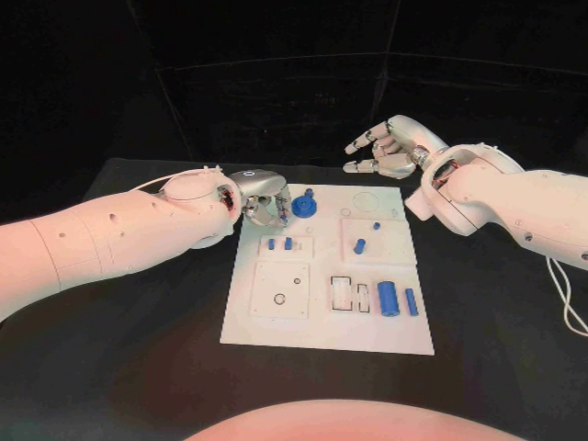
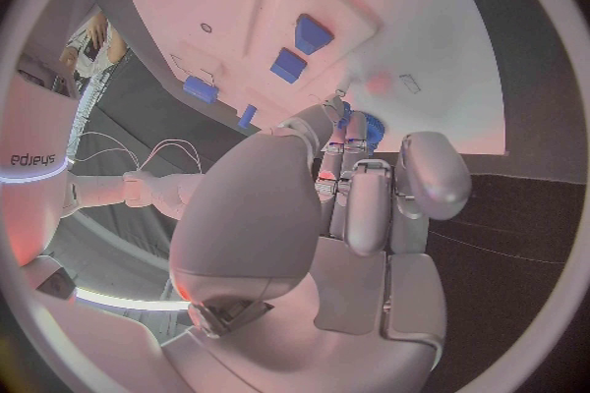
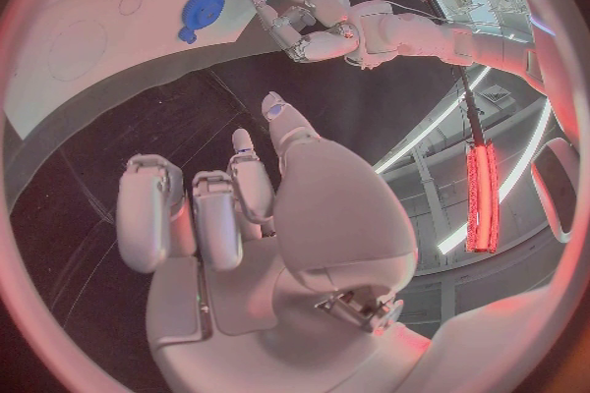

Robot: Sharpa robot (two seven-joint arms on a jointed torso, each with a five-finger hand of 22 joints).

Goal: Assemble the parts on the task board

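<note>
Task board: white plate, centre of the head view, flat on the black table, long axis running from bottom toward top of frame; judged rigid and not to be lifted. Left hand: over the board's upper left corner, fingertips bunched beside a small blue piece; whether pinching it, cannot tell. Right hand: above the board's upper right corner, off the plate, fingers curled inward on nothing. Round blue part: upper board, just right of the left hand, knob upward; judged light, hard, smooth plastic, best pinched at the knob. Two blue bars: lower right, lying lengthwise with the board; judged stiff, slippery, best gripped across the middle. Small pegs: centre left, upright.
</note>
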